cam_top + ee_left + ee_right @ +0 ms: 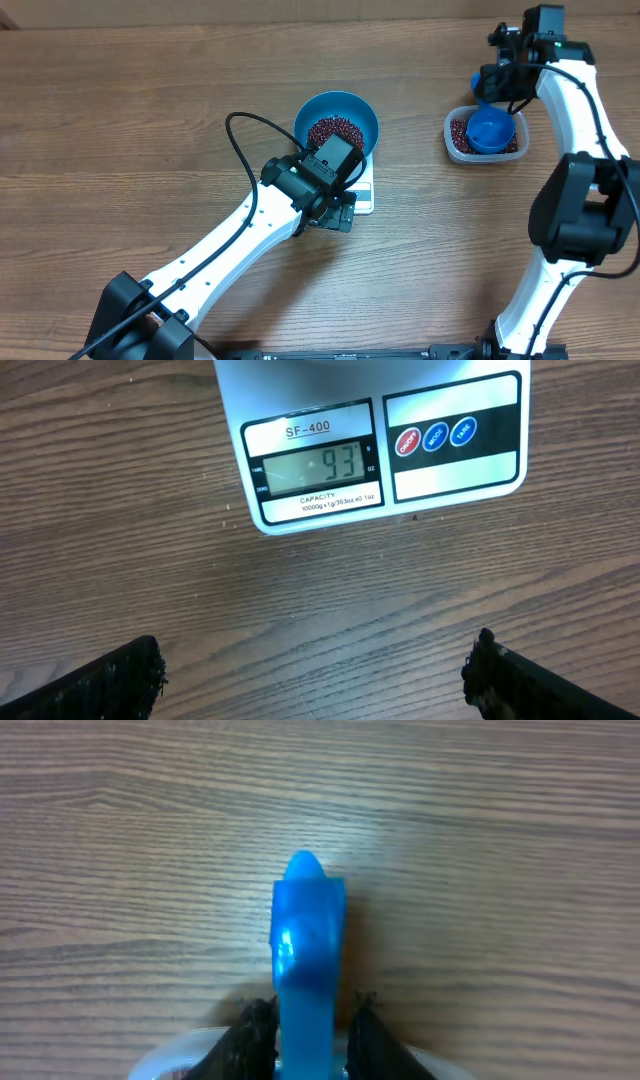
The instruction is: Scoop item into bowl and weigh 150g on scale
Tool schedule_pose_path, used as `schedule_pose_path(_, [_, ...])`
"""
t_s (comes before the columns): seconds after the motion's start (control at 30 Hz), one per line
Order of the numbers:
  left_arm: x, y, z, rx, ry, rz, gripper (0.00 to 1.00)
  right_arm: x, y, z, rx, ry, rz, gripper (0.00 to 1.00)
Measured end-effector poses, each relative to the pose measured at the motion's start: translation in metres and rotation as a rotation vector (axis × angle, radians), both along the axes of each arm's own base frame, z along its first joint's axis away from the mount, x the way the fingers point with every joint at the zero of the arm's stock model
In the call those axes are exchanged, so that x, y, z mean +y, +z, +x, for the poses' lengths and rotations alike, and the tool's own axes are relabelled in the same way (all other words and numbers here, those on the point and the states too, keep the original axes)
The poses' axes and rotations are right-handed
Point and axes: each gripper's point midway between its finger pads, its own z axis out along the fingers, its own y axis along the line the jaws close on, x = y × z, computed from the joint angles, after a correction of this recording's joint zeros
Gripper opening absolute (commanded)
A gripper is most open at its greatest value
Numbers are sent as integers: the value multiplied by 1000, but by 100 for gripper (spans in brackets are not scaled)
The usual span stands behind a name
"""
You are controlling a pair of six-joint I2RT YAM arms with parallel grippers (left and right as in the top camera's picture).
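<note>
The blue bowl (336,125) holds a heap of dark red-brown beans (334,130) and stands on the white scale (365,196). In the left wrist view the scale (450,435) fills the top and its display (315,465) reads 93. My left gripper (320,680) hovers over bare wood just in front of the scale, open and empty. At the far right, my right gripper (495,88) is part open around the handle of the blue scoop (308,950). The scoop (490,128) rests in a clear tub (458,148) of beans.
The left arm (230,245) crosses the table diagonally from the lower left. The right arm (575,180) stands along the right edge. The tub's rim (170,1062) shows at the bottom of the right wrist view.
</note>
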Motion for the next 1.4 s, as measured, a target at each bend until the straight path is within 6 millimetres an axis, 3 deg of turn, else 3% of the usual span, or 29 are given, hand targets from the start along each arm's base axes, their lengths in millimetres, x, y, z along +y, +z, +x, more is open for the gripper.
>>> schedule_pose_path(0.07, [0,0,0,0,0,0,99,-2,4,-2,2,-9,-8,29])
schedule_pose_path(0.17, [0,0,0,0,0,0,99,-4,5,-2,3,-33,-5,52])
schedule_pose_path(0.23, [0,0,0,0,0,0,100,-5,6,2,-15,-41,0,60])
schedule_pose_path(0.43, [0,0,0,0,0,0,100,-6,13,20,-96,-41,-3,62])
schedule_pose_path(0.6, [0,0,0,0,0,0,100,2,5,24,-101,-15,67,56])
schedule_pose_path(0.73, [0,0,0,0,0,0,100,6,-17,23,-61,-2,128,54])
schedule_pose_path(0.93, [0,0,0,0,0,0,100,8,-42,25,-32,-2,156,26])
schedule_pose_path(1.1, [0,0,0,0,0,0,99,8,-43,24,-29,1,169,12])
schedule_pose_path(1.4, [0,0,0,0,0,0,100,-11,-41,7,35,-46,188,7])
